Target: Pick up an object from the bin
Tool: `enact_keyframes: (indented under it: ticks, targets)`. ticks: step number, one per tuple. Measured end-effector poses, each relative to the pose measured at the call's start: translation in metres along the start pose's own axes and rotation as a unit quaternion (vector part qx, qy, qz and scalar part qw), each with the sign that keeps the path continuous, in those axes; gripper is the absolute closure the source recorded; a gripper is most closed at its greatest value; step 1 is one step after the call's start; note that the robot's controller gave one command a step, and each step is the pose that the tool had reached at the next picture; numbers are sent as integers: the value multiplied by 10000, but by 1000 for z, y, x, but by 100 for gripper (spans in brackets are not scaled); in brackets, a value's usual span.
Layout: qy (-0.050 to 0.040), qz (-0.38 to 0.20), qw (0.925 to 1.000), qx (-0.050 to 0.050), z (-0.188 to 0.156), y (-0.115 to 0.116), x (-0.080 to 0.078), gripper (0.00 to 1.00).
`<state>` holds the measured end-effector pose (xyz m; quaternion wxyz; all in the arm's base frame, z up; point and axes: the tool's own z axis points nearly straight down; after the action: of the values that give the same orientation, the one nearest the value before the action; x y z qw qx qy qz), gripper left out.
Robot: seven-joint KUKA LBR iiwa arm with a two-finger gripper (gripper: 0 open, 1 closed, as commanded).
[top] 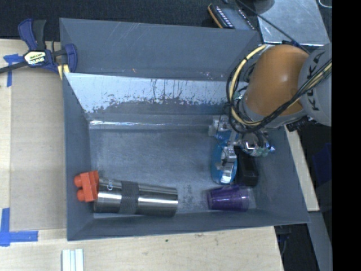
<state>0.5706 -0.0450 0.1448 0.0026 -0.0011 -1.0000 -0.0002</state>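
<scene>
Purple plastic cyl., short and stubby (228,199), lay on its side against the near wall of the grey metal bin (152,151), long axis running L-R in the view. Well to view-left of the purple cyl., along the same near wall, lay a brushed-steel flask w/ black band (135,199). It was also on its side and roughly in line w/ the cyl. An orange-red plastic block (86,186) touched the flask's end furthest from the purple cyl. Bare floor btwn flask and purple cyl.

Just beyond the purple cyl., touching it or nearly so, was a small blue-and-white obj. (223,165), kind unclear. Its long axis ran near-to-far, i.e. approx. at right angles to the purple cyl. The gripper (231,158) was right on top of this blue-and-white obj. Couldn't tell whether the gripper was released or clenched, nor whether it had the blue-and-white obj. in it, since robot parts hid the contact. A black blocky piece (248,173) sat just view-right of the blue-and-white obj.; robot part or loose thing, couldn't say. Further beyond the purple cyl. and to view-right rose the wrist w/ its orange cover (276,83) and cables.

Judgement: the blue-and-white obj. was the likely target, directly under the gripper. The move would turn on closing across its short side (L-R in view), then lifting straight up. The purple cyl., close on the near side, could get nudged.
</scene>
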Motion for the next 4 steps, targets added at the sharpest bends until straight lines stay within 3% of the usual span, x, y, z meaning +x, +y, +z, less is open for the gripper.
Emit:
enact_keyframes:
  ticks: [1, 2, 3, 4]
  targets:
    - [-43, -8, 10000, 3, -5, 0, -2, 0]
    - [9, -2454, 9694, -22, 44, -45, 2, 0]
    - [-162, -2018, 9793, -39, 60, -61, 21, 0]
    - [65, -3326, 9429, -185, 70, -52, -3, 0]
